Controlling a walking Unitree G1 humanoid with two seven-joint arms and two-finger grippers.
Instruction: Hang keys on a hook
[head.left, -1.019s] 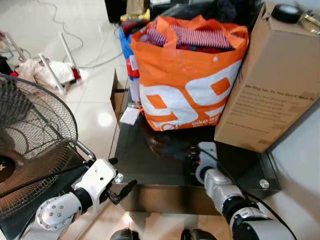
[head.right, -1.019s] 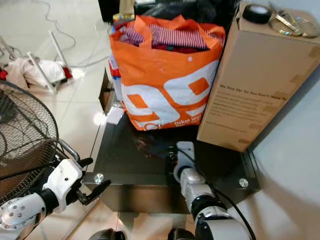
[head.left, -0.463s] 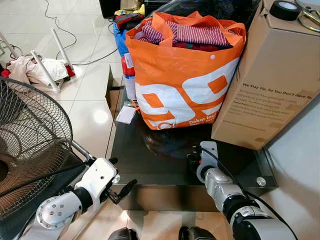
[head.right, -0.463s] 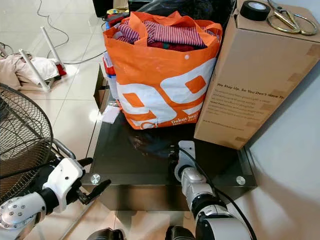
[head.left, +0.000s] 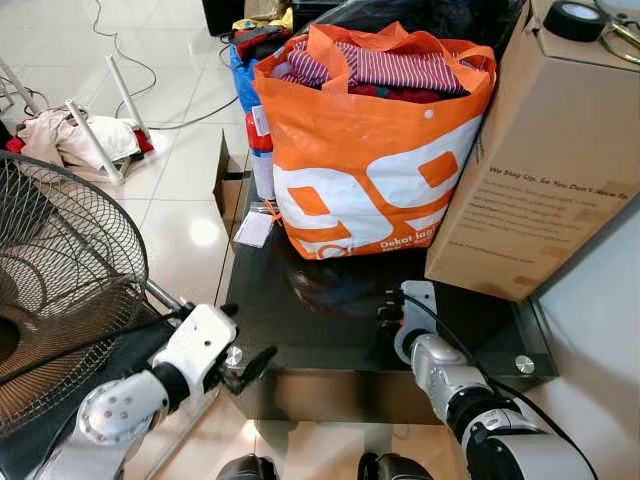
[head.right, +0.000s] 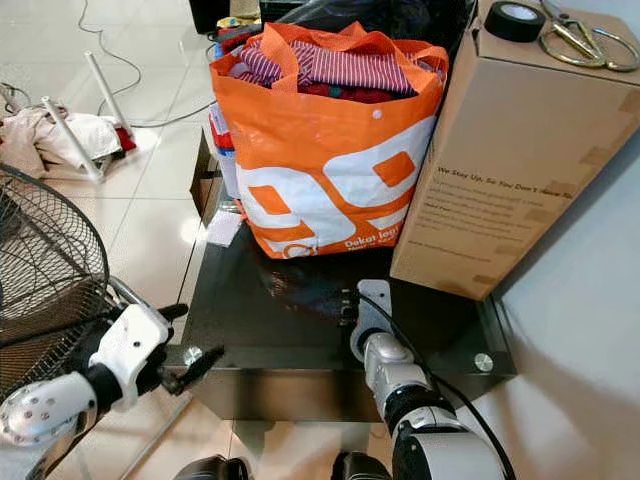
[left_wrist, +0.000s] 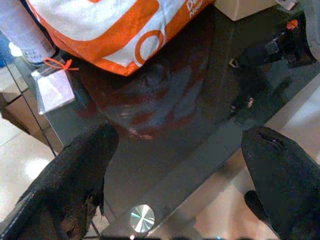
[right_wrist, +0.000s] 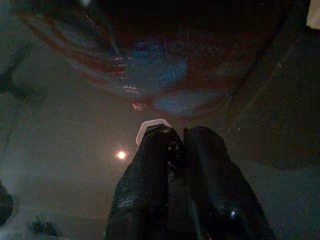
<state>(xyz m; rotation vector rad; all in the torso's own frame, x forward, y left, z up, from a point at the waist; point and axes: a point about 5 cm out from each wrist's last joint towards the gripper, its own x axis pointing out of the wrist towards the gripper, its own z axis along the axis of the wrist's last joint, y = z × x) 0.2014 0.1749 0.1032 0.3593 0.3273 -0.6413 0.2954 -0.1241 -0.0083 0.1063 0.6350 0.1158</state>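
Right gripper (right_wrist: 172, 145), jaws closed on small pale tag, probably keys (right_wrist: 150, 126), low over dark glass counter (head.left: 300, 320) at lower centre. Left gripper (head.left: 245, 362), jaws wide apart, at counter's lower-left corner. Orange bag (head.left: 370, 150) upper centre.

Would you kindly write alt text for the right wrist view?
The right gripper, its two black fingers pressed together around a small white object, hovers over a dark glass table that reflects blurred red and blue shapes.

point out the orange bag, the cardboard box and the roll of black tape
orange bag (head.left: 370, 170), left eye view, on its printed front panel
cardboard box (head.left: 540, 190), left eye view, on its printed side face
roll of black tape (head.right: 514, 20), right eye view, on the roll's rim
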